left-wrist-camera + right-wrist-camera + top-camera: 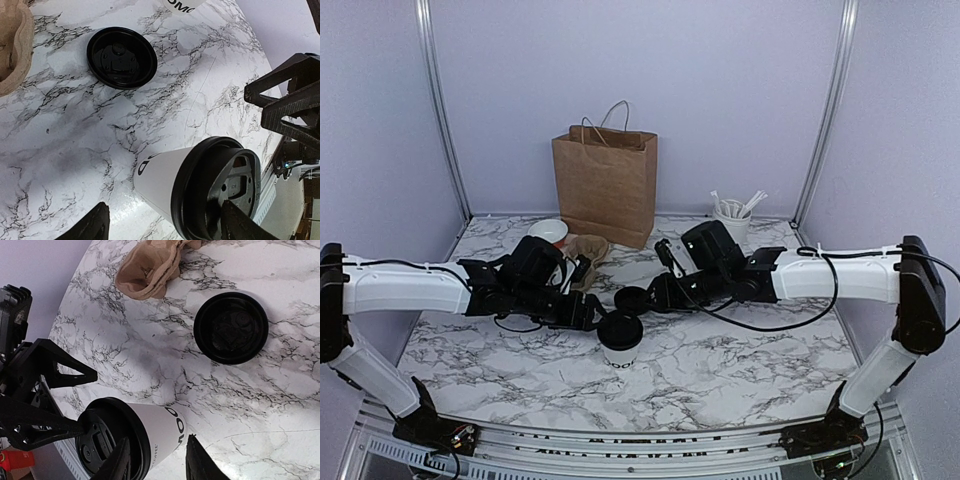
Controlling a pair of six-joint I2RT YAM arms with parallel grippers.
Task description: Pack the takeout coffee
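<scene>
The takeout coffee (620, 338) is a white paper cup with dark lettering and a black lid pressed on, standing upright at the table's front centre. My left gripper (592, 312) hovers just left of it, open wide. In the left wrist view the cup (165, 185) sits between the two fingertips (87, 226) without touching them. My right gripper (655, 292) hangs just right of the cup, open, holding nothing. In the right wrist view the cup (150, 427) shows below its fingers (199, 460). A loose black lid (632, 298) (121, 57) (231, 327) lies flat behind the cup.
A brown paper bag (607, 185) stands upright at the back centre. The brown pulp cup carrier (586, 250) (150, 270) lies in front of it, with a red-orange bowl, white inside (548, 232), to its left. A white cup of stirrers (732, 222) is at the back right.
</scene>
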